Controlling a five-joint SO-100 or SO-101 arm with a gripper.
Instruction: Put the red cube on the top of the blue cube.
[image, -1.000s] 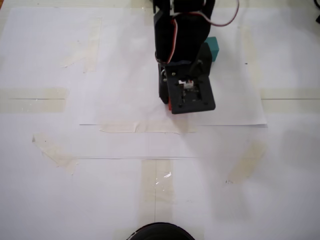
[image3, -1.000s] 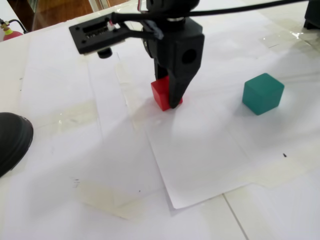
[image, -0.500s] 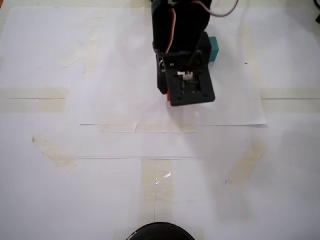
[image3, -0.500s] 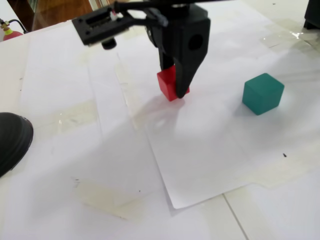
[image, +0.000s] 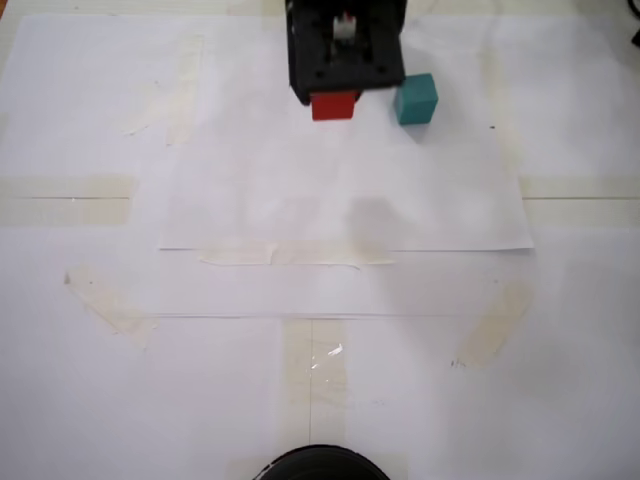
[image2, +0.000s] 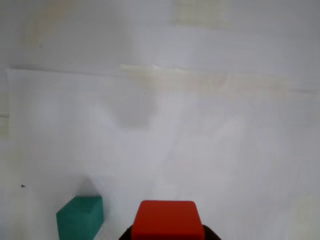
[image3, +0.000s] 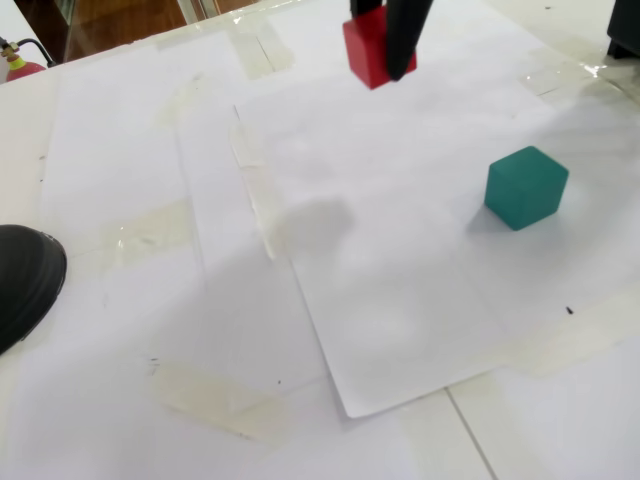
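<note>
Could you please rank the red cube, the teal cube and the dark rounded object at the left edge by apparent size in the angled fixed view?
1. Dark rounded object, largest, though cropped and nearest the camera.
2. Teal cube.
3. Red cube, partly hidden by the gripper, so its rank against the teal one is unsure.

My gripper (image: 334, 98) assembly is matte black plastic throughout, blocky and squared in a fixed view, with straight edges and a flat lower face. At its twelve o'clock edge in that view sits a small white part with a touch of red beside it; I cannot tell whether it is a connector or wiring. In the other fixed view my fingers (image3: 403, 38) show as narrow black bars tapering to blunt tips. In the wrist view only two dark corners show at six o'clock.
</note>
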